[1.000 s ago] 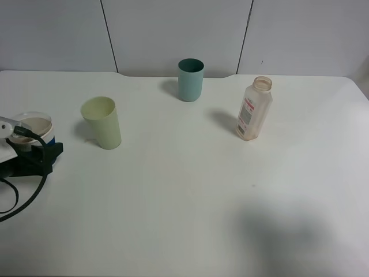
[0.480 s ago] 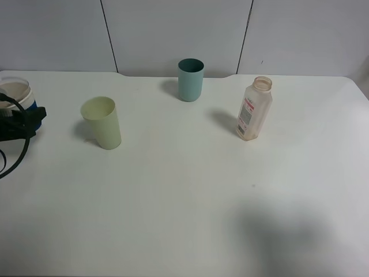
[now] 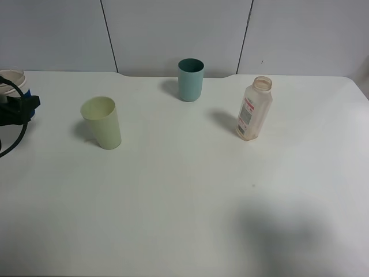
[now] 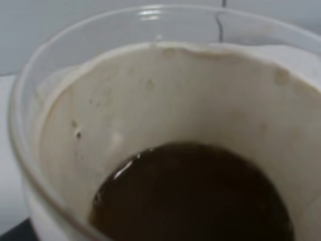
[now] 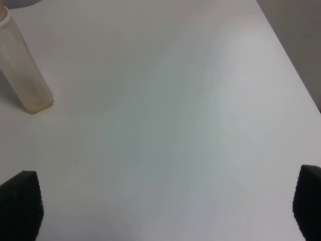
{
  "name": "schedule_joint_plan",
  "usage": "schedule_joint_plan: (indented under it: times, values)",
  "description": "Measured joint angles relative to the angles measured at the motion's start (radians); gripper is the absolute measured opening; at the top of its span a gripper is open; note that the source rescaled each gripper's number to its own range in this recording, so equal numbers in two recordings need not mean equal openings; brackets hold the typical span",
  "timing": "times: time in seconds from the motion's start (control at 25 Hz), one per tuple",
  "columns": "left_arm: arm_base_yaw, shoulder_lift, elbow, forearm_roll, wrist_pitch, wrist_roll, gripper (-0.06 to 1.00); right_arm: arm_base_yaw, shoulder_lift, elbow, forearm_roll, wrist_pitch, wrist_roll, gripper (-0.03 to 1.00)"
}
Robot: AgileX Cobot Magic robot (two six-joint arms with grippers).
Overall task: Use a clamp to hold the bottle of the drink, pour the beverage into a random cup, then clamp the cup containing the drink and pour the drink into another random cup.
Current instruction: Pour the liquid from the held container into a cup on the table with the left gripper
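My left gripper (image 3: 22,107) pinches the short clear-rimmed, blue-sleeved cup (image 3: 11,79) of brown drink (image 4: 195,196), well apart from the pale yellow-green plastic tumbler (image 3: 102,122). My right gripper (image 5: 165,211) is spread wide.

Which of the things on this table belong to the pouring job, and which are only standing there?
For the job: left gripper, shut on the short cup; drink in it; yellow-green tumbler; bottle.
Only standing there: teal tumbler.
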Motion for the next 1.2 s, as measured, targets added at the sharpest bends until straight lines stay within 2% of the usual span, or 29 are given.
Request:
schedule_joint_plan:
  times: [0.12,0.24,0.32,0.48,0.52,0.6,0.76,0.8,0.92,1.2]
  values:
    - [0.000,-0.041,-0.016,-0.017,0.100,-0.019,0.03,0.000,0.000,0.000,0.000,0.000,0.000,1.00]
    - [0.000,-0.066,-0.017,-0.018,0.135,-0.020,0.03,0.000,0.000,0.000,0.000,0.000,0.000,1.00]
    - [-0.002,-0.098,-0.017,-0.023,0.194,-0.029,0.03,0.000,0.000,0.000,0.000,0.000,0.000,1.00]
    - [-0.018,-0.108,-0.017,-0.073,0.246,-0.033,0.03,0.000,0.000,0.000,0.000,0.000,0.000,1.00]
    - [-0.033,-0.112,-0.017,-0.112,0.273,-0.026,0.03,0.000,0.000,0.000,0.000,0.000,0.000,1.00]
    - [-0.067,-0.112,-0.017,-0.183,0.312,0.018,0.03,0.000,0.000,0.000,0.000,0.000,0.000,1.00]
    - [-0.150,-0.112,-0.017,-0.345,0.341,0.190,0.03,0.000,0.000,0.000,0.000,0.000,0.000,1.00]
    - [-0.178,-0.112,-0.017,-0.401,0.346,0.259,0.03,0.000,0.000,0.000,0.000,0.000,0.000,1.00]
    - [-0.234,-0.112,-0.017,-0.511,0.348,0.365,0.03,0.000,0.000,0.000,0.000,0.000,0.000,1.00]
    - [-0.296,-0.114,-0.017,-0.607,0.347,0.478,0.03,0.000,0.000,0.000,0.000,0.000,0.000,1.00]
